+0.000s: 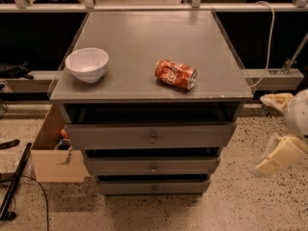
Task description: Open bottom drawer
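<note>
The bottom drawer (153,187) is the lowest, slimmest grey front of the grey cabinet, with a tiny round metal knob (154,188) at its centre. It sits near the floor under the mid-sized drawer (152,166) and the tall top drawer (150,136). All three fronts stick out a little in steps. My gripper (280,129) is at the right edge of the view, cream-coloured, low beside the cabinet's right side and well apart from the bottom drawer. It holds nothing that I can see.
On the cabinet top (144,42) lie a white bowl (87,64) at the left and a red soda can (175,74) on its side. An open cardboard box (55,150) stands on the speckled floor left of the cabinet. A black pole (14,182) lies at the far left.
</note>
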{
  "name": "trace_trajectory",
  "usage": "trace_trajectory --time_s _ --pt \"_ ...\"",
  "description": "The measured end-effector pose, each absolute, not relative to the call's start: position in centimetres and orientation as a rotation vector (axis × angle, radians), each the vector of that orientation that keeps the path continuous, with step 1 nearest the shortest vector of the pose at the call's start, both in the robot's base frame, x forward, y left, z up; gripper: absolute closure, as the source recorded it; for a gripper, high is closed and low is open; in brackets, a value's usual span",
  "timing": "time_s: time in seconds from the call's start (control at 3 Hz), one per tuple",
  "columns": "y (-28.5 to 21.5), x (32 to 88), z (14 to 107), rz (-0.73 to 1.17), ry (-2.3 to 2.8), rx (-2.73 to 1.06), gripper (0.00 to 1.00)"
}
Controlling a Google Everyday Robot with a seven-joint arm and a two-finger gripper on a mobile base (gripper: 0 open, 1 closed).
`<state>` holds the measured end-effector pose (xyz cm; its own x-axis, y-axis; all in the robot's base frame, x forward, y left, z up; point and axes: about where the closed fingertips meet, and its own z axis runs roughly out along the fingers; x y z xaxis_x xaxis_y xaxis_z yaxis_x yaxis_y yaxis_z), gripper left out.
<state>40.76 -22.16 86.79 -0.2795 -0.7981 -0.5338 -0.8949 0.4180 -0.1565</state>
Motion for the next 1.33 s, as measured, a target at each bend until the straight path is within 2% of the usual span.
trace_trajectory --time_s 1.0,1.33 --pt "-21.3 41.1 87.2 0.255 2.088 -1.345 0.00" --pt "-19.9 42.5 82.1 0.287 2.145 -1.325 0.00"
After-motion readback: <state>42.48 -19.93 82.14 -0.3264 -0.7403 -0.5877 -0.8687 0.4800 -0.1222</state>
